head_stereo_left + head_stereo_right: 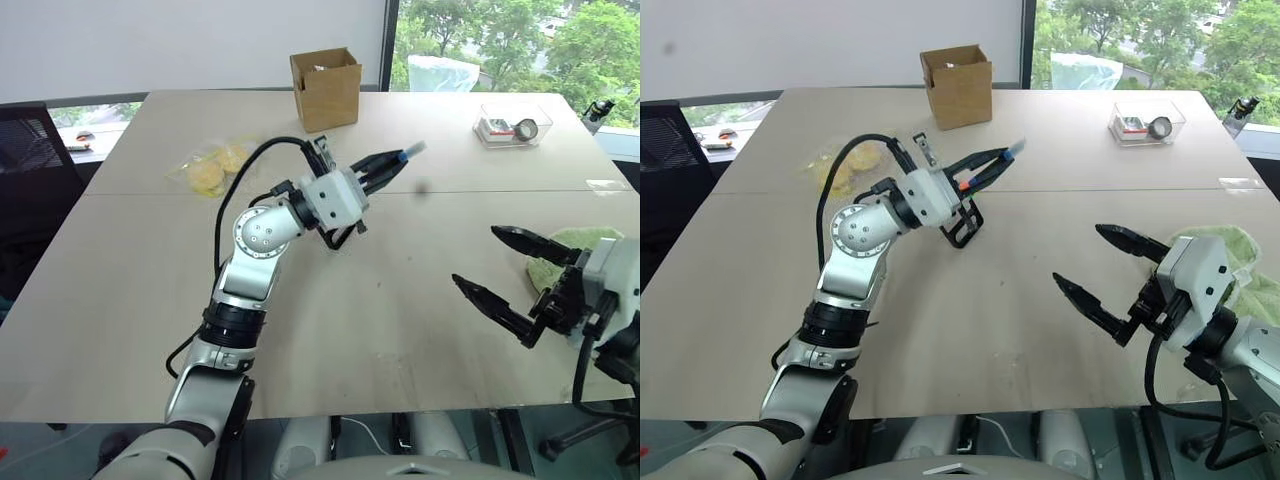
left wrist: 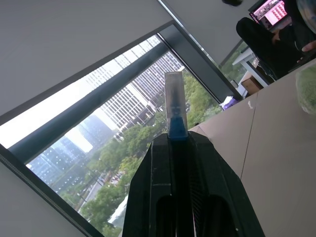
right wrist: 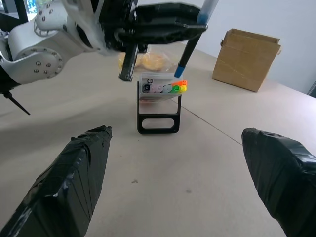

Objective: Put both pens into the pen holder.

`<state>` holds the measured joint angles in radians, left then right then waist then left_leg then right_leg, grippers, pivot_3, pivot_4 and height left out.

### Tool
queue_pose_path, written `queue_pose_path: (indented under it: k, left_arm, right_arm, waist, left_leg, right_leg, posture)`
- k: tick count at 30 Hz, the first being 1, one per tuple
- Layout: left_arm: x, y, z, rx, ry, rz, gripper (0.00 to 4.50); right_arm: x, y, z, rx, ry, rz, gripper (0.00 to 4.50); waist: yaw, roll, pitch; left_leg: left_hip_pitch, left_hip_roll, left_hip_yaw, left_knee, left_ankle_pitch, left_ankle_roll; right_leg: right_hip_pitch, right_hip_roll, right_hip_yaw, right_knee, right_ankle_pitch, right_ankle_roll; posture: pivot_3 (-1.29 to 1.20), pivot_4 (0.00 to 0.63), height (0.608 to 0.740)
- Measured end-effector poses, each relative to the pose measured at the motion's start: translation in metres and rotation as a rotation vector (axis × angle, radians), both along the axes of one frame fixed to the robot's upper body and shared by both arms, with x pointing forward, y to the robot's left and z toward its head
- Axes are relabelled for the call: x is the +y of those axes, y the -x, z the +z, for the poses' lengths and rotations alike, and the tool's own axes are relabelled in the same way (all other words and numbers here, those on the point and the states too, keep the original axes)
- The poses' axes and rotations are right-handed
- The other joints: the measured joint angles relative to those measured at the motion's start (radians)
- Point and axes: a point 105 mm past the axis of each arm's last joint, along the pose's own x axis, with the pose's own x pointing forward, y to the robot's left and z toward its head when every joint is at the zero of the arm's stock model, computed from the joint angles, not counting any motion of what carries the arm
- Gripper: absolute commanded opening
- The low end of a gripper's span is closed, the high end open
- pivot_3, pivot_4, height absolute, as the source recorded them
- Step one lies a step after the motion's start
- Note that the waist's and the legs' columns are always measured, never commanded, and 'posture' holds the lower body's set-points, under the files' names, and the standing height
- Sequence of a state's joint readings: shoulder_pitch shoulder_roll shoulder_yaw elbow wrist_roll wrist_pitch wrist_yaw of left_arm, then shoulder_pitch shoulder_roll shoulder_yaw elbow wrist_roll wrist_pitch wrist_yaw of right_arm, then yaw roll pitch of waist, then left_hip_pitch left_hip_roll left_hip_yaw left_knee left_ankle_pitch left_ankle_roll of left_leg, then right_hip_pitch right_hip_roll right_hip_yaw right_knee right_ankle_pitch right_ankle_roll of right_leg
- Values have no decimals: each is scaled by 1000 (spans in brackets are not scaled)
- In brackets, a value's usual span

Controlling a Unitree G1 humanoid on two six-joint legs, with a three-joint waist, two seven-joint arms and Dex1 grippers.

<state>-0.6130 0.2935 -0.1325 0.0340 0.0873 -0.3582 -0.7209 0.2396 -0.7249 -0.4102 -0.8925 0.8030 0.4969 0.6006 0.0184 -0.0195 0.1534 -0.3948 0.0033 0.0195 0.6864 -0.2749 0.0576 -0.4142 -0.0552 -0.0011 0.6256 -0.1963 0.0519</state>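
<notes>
Task part done: one pen lifted, none confirmed in the holder.
Left gripper [image 1: 388, 166] is clamped on the blue-ended pen [image 1: 408, 153] above the pen holder [image 3: 158, 109]; right gripper [image 1: 505, 270] gapes wide, empty. The orange tip [image 3: 182, 85] at the rim may be the second pen.

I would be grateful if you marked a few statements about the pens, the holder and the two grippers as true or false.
1. The left gripper is shut on the blue-ended pen. True.
2. The right gripper holds a pen. False: it is open and empty.
3. The pen holder stands on the table. True.
4. The cardboard box lies on its side. False: it stands upright, open at the top.
</notes>
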Motion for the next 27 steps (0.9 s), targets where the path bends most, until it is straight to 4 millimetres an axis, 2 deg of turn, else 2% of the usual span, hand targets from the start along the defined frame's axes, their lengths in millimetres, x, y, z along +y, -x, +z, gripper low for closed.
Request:
queue_pose_path:
  k: [12, 20, 21, 22, 23, 24, 25, 27]
  left_arm:
    - [15, -8, -12, -20, -62, 74, 15]
    - [34, -22, -38, 28, -120, 176, 15]
    - [38, -25, -41, 29, -130, 199, 430]
    - [44, -26, -42, 33, -135, 219, 1032]
    - [45, -26, -43, 33, -134, 224, 1199]
    - [47, -26, -42, 32, -129, 229, 1855]
    - [48, -26, -42, 38, -123, 230, 1898]
    - [51, -19, -36, 91, -49, 206, 2472]
  right_arm:
    - [-5, 3, -2, 25, -11, -13, 4500]
    - [-5, 4, -5, 37, -10, -16, 4500]
    - [-5, 4, -5, 39, -9, -17, 4500]
    - [-6, 4, -6, 44, -9, -18, 4500]
    - [-6, 4, -6, 43, -8, -19, 4500]
    - [-6, 4, -6, 42, -5, -21, 4500]
    - [-6, 4, -6, 42, -3, -23, 4500]
    - [-8, 3, -8, 40, 13, -41, 4500]
  waist:
    - [-2, 0, 0]
    - [-3, 0, 0]
    - [-2, 0, 0]
    - [-3, 0, 0]
    - [-3, 0, 0]
    - [-1, 0, 0]
    - [-2, 0, 0]
    - [-4, 0, 0]
  left_leg:
    - [0, 0, 0, 0, 0, 0]
    - [0, 0, 0, 0, 0, 0]
    - [0, 0, 0, 0, 0, 0]
    - [0, 0, 0, 0, 0, 0]
    - [0, 0, 0, 0, 0, 0]
    - [0, 0, 0, 0, 0, 0]
    - [0, 1, 0, 0, 0, 0]
    - [-1, 1, 0, 0, 0, 0]
  right_leg:
    - [0, 0, 0, 0, 1, 2]
    - [0, 0, 0, 0, 1, 2]
    - [0, 0, 0, 0, 1, 2]
    - [0, 0, 0, 0, 1, 2]
    - [0, 0, 0, 0, 1, 2]
    - [0, -1, 0, 0, 1, 2]
    - [0, -1, 0, 0, 1, 2]
    - [0, -1, -1, -1, 1, 2]
  posture:
    - [0, 150, 740]
    - [0, 150, 740]
    - [0, 150, 740]
    - [0, 150, 740]
    - [0, 150, 740]
    - [0, 150, 740]
    - [0, 150, 740]
    - [0, 150, 740]
